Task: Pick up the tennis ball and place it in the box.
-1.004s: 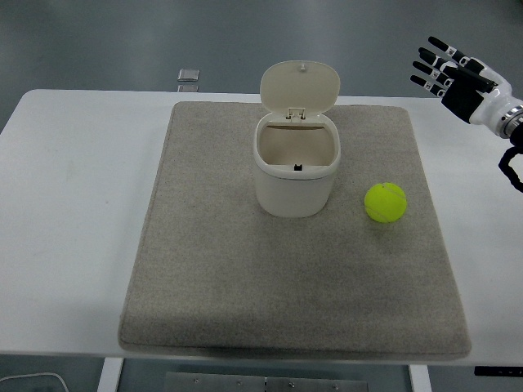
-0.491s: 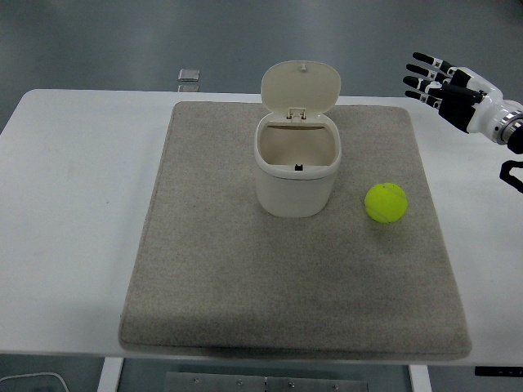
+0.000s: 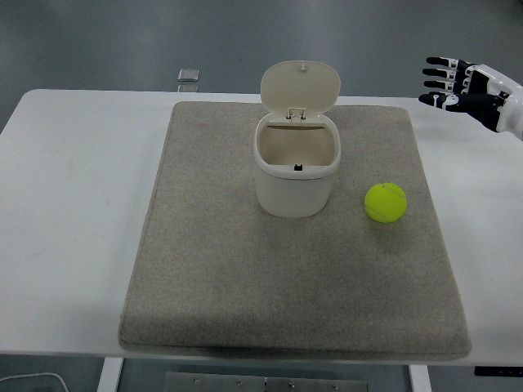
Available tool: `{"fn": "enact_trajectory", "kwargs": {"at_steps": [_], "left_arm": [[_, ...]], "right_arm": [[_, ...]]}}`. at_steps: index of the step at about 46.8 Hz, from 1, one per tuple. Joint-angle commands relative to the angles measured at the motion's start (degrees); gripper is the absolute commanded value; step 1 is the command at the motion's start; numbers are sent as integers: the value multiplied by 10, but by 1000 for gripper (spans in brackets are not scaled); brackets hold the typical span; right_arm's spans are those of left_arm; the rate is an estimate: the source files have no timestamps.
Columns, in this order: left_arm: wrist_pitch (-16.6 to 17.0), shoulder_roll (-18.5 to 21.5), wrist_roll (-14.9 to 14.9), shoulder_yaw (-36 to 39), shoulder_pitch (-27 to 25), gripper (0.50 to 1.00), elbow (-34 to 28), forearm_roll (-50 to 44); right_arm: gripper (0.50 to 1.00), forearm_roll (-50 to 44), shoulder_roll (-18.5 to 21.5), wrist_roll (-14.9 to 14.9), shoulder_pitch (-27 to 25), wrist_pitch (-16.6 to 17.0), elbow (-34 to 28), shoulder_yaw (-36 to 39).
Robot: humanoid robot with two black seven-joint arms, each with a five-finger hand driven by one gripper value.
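White table (image 3: 65, 204) is filling the view, its near edge running along the bottom, with a grey floor (image 3: 122, 41) showing beyond its far edge. Lying across the middle of it is a grey mat (image 3: 245, 286), its near half bare. Further in, the tennis ball (image 3: 386, 202) is sitting on the mat toward its right side, just right of the box and apart from it. Cream box (image 3: 297, 167) is standing upright near the mat's centre, its hinged lid (image 3: 300, 86) tipped up and back, mouth open. Beyond the ball, at the right edge, the right hand (image 3: 466, 86) is hovering over the table's far right corner, well apart from the ball, fingers (image 3: 437, 80) spread and holding nothing. Small square object (image 3: 188, 76) is lying on the floor past the table.
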Motion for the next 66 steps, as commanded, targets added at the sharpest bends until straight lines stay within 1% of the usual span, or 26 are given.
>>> {"fn": "enact_trajectory", "kwargs": {"at_steps": [1,9,15,24,36,45,57,63,66], "left_arm": [[0,0,0,0,0,992,0,0],[0,0,0,0,0,992,0,0],[0,0,0,0,0,992,0,0],[1,0,0,1,0,992,0,0],[0,0,0,0,0,992,0,0],[1,0,0,0,0,992,0,0],[0,0,0,0,0,992,0,0],[1,0,0,0,0,992,0,0],[0,0,0,0,0,992,0,0]], "right_arm": [[917,-28,-14,25,-2,15,8,-8],[917,-50,-43,63,-1,41,38,-38],[915,-73,-64,96,0,51,59,-64],[913,-129,-92,118,0,53,103,-80],[913,-236,-108,149,0,50,147,-85],[913,-324,-109,162,0,48,170,-89],[913,-397,-112,161,2,45,205,-96],[913,-418,-108,160,0,34,212,-96],[913,-422,-105,158,-2,21,212,-97]]}}
